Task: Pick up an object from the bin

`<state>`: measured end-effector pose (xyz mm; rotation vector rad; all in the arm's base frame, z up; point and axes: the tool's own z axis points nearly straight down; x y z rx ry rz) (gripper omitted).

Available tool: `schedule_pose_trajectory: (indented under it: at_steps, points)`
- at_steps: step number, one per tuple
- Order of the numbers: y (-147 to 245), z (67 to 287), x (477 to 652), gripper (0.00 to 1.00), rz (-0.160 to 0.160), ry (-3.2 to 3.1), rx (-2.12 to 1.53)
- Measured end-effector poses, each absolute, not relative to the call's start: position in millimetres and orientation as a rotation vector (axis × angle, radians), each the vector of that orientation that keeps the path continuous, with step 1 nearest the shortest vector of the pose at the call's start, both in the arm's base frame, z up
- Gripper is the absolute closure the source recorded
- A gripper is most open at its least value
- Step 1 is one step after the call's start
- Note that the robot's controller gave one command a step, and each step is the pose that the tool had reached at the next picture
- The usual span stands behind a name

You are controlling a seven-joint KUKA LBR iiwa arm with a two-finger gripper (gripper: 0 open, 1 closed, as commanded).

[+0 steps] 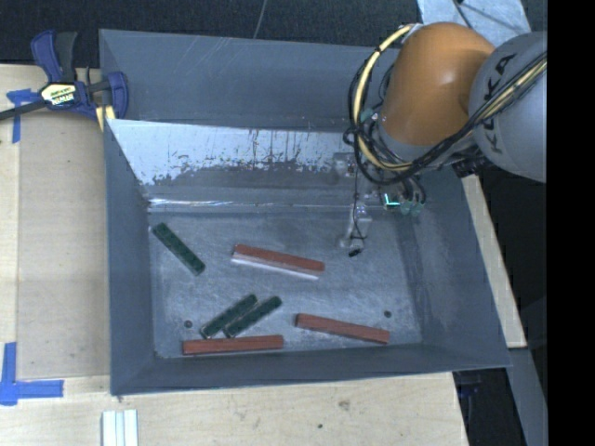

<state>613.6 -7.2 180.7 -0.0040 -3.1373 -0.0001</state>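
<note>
My gripper (354,242) hangs over the right middle of the bin floor, fingertips close together with nothing between them. Just left of it, a reddish-brown flat bar with a pale edge (277,260) lies almost level. Below and slightly right of the gripper, another reddish-brown bar (342,328) rests near the front wall.
A third reddish-brown bar (232,345) lies along the front edge. Two dark green bars (242,315) lie side by side above it. Another dark green bar (178,248) sits at the left. The arm's orange cover and cables hang over the bin's right back corner.
</note>
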Motion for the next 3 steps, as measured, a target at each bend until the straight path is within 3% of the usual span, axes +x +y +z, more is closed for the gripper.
schedule_pose_trajectory:
  at_steps: [1,3]
  points:
    - [-7,185,615.4,0.00,0.000,-3.146,-0.004]
    - [-13,70,584.1,0.00,0.000,-3.143,0.008]
